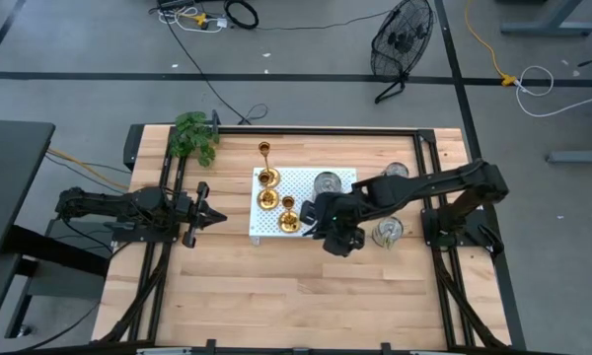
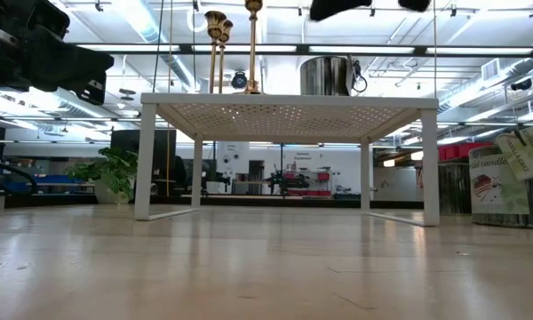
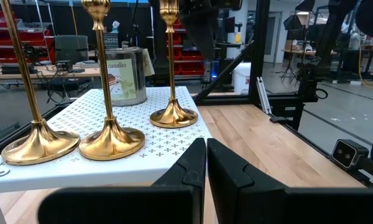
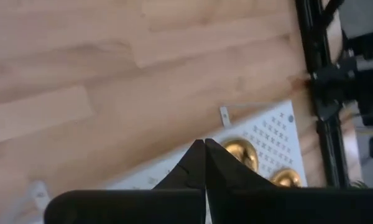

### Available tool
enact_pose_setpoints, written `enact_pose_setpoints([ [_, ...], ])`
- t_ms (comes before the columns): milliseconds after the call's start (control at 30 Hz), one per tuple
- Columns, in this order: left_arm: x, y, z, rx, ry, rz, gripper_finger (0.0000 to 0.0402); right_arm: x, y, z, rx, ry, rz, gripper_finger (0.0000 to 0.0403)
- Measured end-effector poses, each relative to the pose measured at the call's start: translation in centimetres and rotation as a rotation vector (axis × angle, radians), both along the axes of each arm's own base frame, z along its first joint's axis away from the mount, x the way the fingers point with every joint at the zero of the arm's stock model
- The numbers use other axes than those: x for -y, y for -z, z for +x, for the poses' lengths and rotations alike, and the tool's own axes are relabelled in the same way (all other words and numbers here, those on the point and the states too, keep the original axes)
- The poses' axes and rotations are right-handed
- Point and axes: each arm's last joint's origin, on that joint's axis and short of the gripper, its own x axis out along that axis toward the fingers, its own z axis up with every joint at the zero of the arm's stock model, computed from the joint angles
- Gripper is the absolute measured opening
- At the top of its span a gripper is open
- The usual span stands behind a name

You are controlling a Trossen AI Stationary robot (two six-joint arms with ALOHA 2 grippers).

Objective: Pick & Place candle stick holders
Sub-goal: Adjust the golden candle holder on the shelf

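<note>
Three gold candle stick holders [image 3: 112, 142] [image 3: 40, 143] [image 3: 173, 117] stand upright on their round bases on a white perforated stand [image 1: 316, 177]; in the high view they sit along its left part [image 1: 267, 177] [image 1: 267, 198] [image 1: 288, 219]. My right gripper [image 1: 312, 221] hangs shut above the stand's near edge, just right of the nearest holder and touching nothing; its wrist view shows two gold bases [image 4: 241, 152] [image 4: 286, 177] beyond the fingertips [image 4: 204, 144]. My left gripper [image 1: 215, 215] rests shut and level, left of the stand [image 3: 206, 144].
A candle tin [image 1: 328, 183] shares the stand with the holders. Two more tins [image 1: 396, 171] [image 1: 387, 232] sit on the wooden table to the stand's right. A potted plant [image 1: 192, 136] stands at the far left corner. Bare wood lies along the near side [image 1: 296, 296].
</note>
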Motion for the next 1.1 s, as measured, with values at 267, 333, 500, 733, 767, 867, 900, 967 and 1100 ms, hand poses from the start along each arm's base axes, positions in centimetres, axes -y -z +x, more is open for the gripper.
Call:
enact_pose_setpoints([
  [267, 0.0, 0.0, 0.0, 0.0, 0.0, 0.0, 0.0019, 0.1, 1.0, 1.1, 0.023, 0.057, -0.071, 0.0],
  [333, 0.0, 0.0, 0.0, 0.0, 0.0, 0.0, 0.0019, 0.1, 1.4, 1.2, 0.034, 0.058, -0.07, 0.0],
  [500, 0.0, 0.0, 0.0, 0.0, 0.0, 0.0, 0.0019, 0.1, 3.5, 1.1, -0.003, 0.059, -0.082, 0.0],
  [733, 0.0, 0.0, 0.0, 0.0, 0.0, 0.0, 0.0019, 0.1, 4.4, 1.3, 0.105, 0.099, -0.106, 0.0],
  [767, 0.0, 0.0, 0.0, 0.0, 0.0, 0.0, 0.0019, 0.1, 4.5, 1.2, 0.103, 0.098, -0.106, 0.0],
  [867, 0.0, 0.0, 0.0, 0.001, 0.0, 0.0, 0.0019, 0.2, 4.9, 1.0, 0.103, 0.099, -0.105, 0.0],
  [900, 0.0, 0.0, 0.0, -0.001, 0.0, 0.0, 0.0019, 0.2, 5.1, 0.9, 0.093, 0.1, -0.11, 0.0],
  [967, 0.0, 0.0, 0.0, 0.0, 0.0, 0.0, 0.0019, 0.3, 5.1, 0.9, 0.098, 0.108, -0.117, 0.0],
  [1100, 0.0, 0.0, 0.0, 0.001, 0.0, 0.0, 0.0019, 0.4, 5.0, 1.1, 0.117, 0.115, -0.113, 0.0],
])
